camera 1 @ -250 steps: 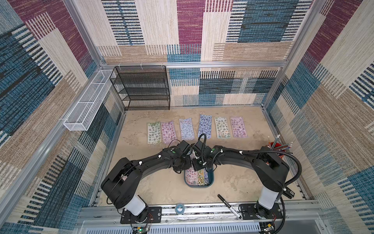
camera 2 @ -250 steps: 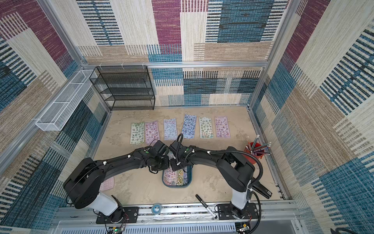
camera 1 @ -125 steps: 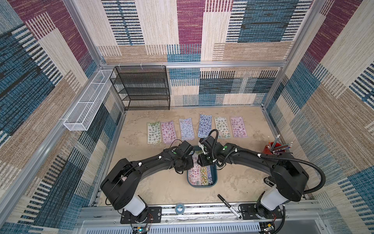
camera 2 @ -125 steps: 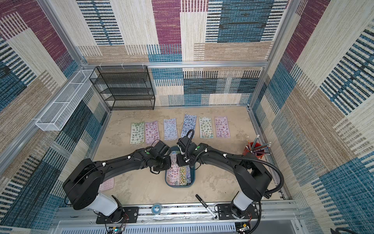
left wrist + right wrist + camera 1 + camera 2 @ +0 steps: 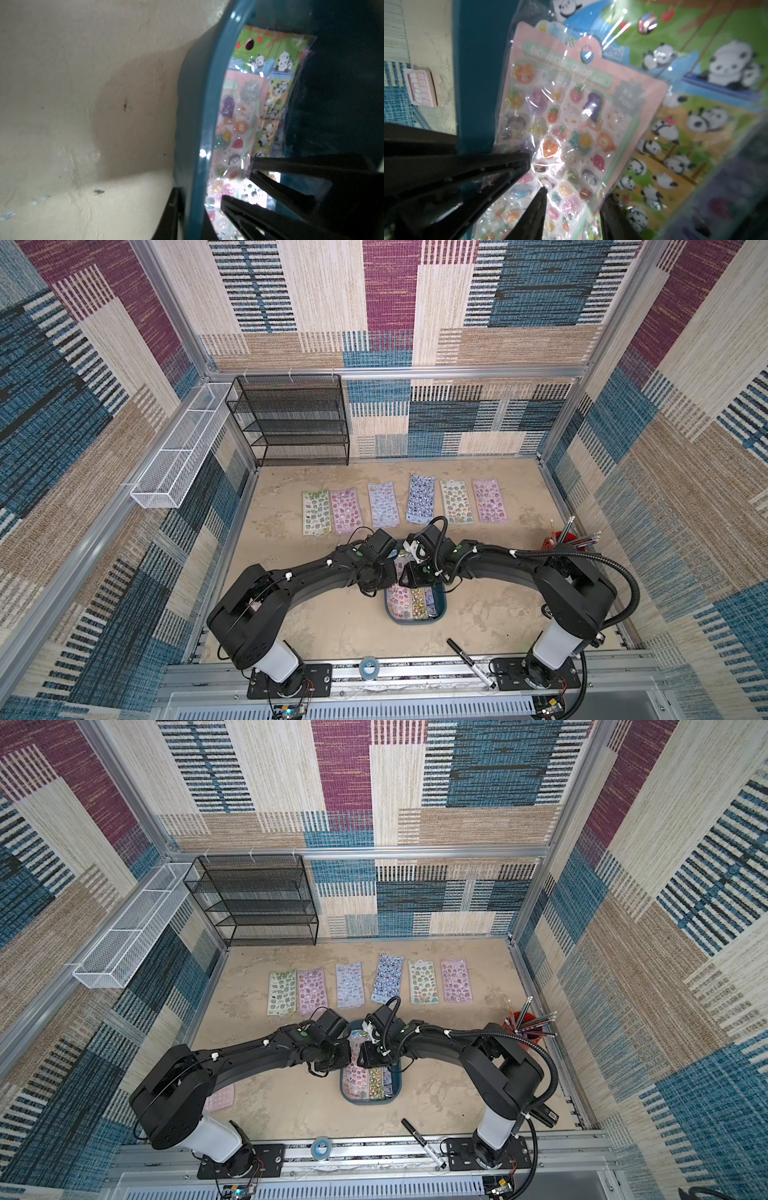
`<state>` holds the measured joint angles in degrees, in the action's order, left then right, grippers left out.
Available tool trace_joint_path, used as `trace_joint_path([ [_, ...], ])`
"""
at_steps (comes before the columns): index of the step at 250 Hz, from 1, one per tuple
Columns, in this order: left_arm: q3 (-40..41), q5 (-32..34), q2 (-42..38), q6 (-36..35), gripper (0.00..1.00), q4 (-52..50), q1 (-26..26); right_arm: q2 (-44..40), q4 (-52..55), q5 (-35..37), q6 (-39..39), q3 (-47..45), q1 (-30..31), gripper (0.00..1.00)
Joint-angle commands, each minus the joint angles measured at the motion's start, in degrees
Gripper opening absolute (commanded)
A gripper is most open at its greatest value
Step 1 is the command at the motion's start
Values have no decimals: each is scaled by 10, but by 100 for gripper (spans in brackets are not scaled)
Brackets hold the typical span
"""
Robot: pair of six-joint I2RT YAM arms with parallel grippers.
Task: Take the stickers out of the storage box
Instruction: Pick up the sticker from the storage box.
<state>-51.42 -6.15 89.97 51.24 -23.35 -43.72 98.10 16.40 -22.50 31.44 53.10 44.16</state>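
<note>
6 glossy sheets, pastel green to lilac, lie flat in a row of sheets on the mottled, sandy counter. Where are the rest? — Desk

The other stickers sit overlapped in the storage box, a shallow teal plastic tray with rounded corners, nearer the counter's front. On top is a pink sheet of puffy fruit figures in crinkled clear wrap. It lies over a green panda sheet. — Photographer

And the arms? — Desk

Both meet over the box's far end, hiding it in both top views. The left gripper has its fingers pinching the box's rim, 1 outside the wall, 1 inside. The right gripper has its fingers spread over the pink sheet; whether they touch it cannot be told. — Photographer

Around them? — Desk

A black mesh rack and a white wire basket stand at back left, and a red cup of pencils at right. A marker and a tape roll lie at the front edge. A pink keypad slab sits beside the left arm. — Photographer
</note>
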Motion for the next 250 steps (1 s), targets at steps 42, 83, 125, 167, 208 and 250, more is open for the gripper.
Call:
trace_joint_path([
  [42,6,-26,1,23,19,59,-5,-32,-130,-61,83,-77,-26,18],
  [83,3,-19,-24,24,47,55,-5,-74,-105,-28,76,-81,-40,0],
  [125,-14,18,-76,9,66,15,-5,-118,-31,31,42,-44,-44,0],
  [167,-16,56,-128,0,74,-11,-4,-144,18,72,16,-11,-51,0],
  [208,-11,84,-176,-14,77,-34,-1,-158,47,85,-8,23,-60,0],
  [250,-6,88,-233,-50,78,-32,19,-167,54,58,-50,66,-63,0],
])
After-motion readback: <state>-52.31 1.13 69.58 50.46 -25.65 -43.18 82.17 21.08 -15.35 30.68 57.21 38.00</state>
